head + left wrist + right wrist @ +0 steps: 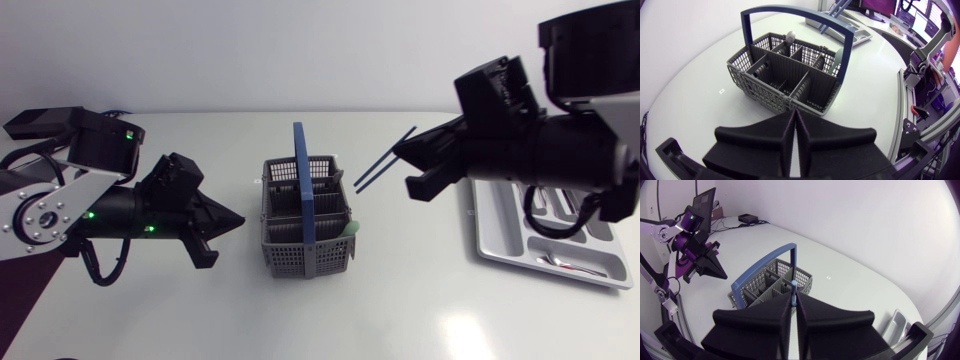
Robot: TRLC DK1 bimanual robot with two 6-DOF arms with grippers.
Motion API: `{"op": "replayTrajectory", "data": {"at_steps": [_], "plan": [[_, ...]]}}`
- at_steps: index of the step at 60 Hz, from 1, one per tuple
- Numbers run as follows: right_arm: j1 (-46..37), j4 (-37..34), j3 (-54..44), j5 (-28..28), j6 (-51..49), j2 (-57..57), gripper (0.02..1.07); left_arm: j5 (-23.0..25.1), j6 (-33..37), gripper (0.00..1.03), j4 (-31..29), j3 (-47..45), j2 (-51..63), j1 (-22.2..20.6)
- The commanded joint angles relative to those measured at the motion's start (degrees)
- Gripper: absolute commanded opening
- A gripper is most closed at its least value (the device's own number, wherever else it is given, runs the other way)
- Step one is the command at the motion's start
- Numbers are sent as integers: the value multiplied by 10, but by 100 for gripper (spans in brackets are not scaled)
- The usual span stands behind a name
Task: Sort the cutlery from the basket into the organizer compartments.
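Raised closest to the overhead camera, the right arm [540, 140] comes in from the right, and its right claw [408, 160] is clamped narrow on two thin blue sticks [383, 160]. The sticks jut out leftward at a slant, in the air to the right of and above the basket [308, 225]. From the right wrist camera only a small blue tip shows, pinched between the fingertips.

The grey mesh basket stands upright at the middle of the white counter [300, 320], its blue hoop handle [300, 180] arching over the dividers. A pale green piece [350, 230] sits at its right near corner, and a rounded metal end [790, 36] pokes up from a far compartment.

At the left, the left arm [110, 205] hangs low over the counter. Its left claw [232, 222] is pressed together with nothing in it, pointing at the basket and apart from it.

On the right, under the right arm, lies the pale organizer [500, 250], with a few pieces of cutlery [555, 205] in its compartments.
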Motion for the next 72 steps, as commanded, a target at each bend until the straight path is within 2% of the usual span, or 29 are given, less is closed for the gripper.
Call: {"op": "replayTrajectory", "data": {"at_steps": [1, 20, 28, 37, 49, 64, 72], "plan": [[-33, -29, 25, -13, -14, -22, 7, 2, 8, 5, -3, -13, -10, -6], [-224, -163, 80, -78, -81, -37, 7, 2, 8, 5, -3, -14, -15, -6], [-326, -201, 101, -120, -116, -10, 7, 2, 8, 5, -3, -13, -14, -10], [-406, -246, 130, -132, -155, 38, 7, 2, 8, 5, -3, -11, -14, -14], [-470, -313, 168, -132, -206, 101, 7, 2, 8, 5, -4, -13, -15, -14], [-489, -341, 200, -117, -227, 187, 7, 2, 8, 5, -6, -15, -19, -17], [-492, -342, 228, -117, -230, 269, 7, 2, 8, 5, -8, -16, -24, -18]]}}
